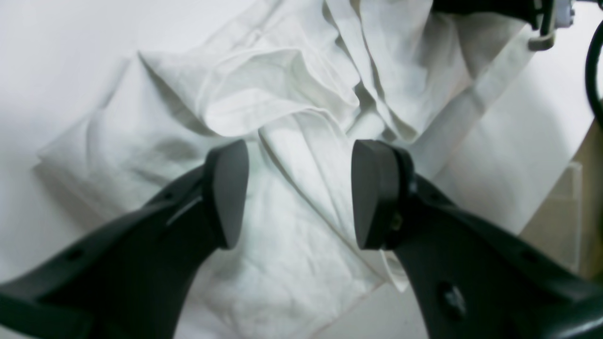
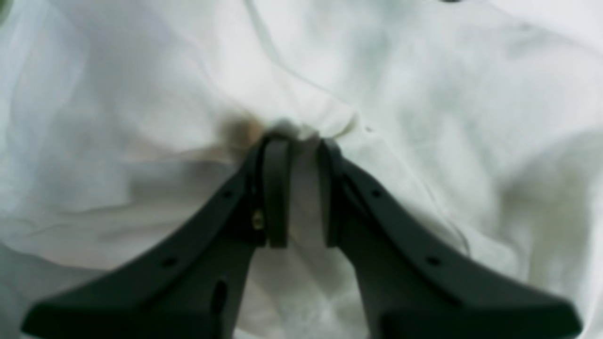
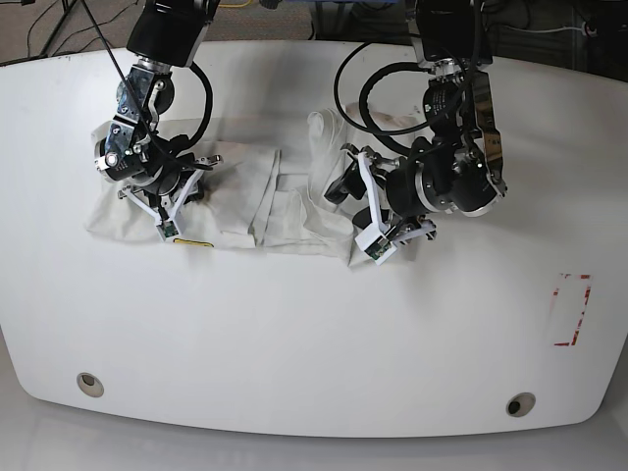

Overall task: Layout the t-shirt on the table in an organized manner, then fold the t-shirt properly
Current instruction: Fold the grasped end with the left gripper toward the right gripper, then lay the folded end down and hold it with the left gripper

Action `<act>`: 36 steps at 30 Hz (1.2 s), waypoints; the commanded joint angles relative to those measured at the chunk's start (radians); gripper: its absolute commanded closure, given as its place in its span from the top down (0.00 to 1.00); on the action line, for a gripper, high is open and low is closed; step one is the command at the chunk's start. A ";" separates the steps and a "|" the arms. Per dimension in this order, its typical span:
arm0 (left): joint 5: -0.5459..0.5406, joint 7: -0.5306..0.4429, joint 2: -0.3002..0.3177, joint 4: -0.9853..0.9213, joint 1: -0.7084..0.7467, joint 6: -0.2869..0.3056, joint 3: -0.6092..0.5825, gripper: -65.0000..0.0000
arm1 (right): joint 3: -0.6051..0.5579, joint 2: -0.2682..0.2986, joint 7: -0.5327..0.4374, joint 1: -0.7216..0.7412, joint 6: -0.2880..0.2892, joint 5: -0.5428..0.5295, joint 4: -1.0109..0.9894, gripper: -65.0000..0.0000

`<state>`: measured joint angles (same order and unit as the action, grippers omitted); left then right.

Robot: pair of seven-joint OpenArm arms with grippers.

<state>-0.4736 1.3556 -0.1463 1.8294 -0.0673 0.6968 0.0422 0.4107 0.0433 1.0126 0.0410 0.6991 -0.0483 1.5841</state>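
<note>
White cloth, the t-shirt [image 3: 245, 201], lay bunched in creases on the far half of the table [image 3: 314, 334], still unfolded and not yet spread flat; judging by this, laying out was under way and all folding remained. The right gripper [image 2: 297, 141], at the shirt's far end from the red rectangle [image 3: 572, 310], was clenched on a pinch of fabric. The left gripper [image 1: 300, 193], at the shirt's nearer end, hung released above the folds, holding nothing. Two metal grommets [image 3: 89, 384] sat along the table's front edge. Cables and dark floor showed behind the table.
</note>
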 commanded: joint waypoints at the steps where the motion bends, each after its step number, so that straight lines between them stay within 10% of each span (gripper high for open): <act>1: -0.010 -0.029 0.015 0.008 -0.024 0.001 0.029 0.50 | -0.002 0.005 -0.019 0.015 -0.001 -0.009 0.019 0.16; 10: 0.036 -0.086 0.069 -0.107 -0.027 0.001 0.052 0.49 | 0.000 0.005 -0.019 0.015 -0.001 -0.009 0.019 0.16; 17: 0.065 -0.060 0.063 -0.247 -0.130 0.001 0.049 0.22 | 0.000 0.005 -0.019 0.015 -0.001 -0.009 0.020 0.16; 36: 0.060 -0.187 -0.011 -0.753 -0.424 0.001 -0.121 0.21 | 0.003 0.005 -0.019 0.017 -0.001 -0.009 0.020 0.16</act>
<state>-0.3977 1.1965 -0.1558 1.0969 -0.4503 0.6964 -0.0681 0.4114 0.0410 1.0054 0.0387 0.6991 -0.0498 1.5848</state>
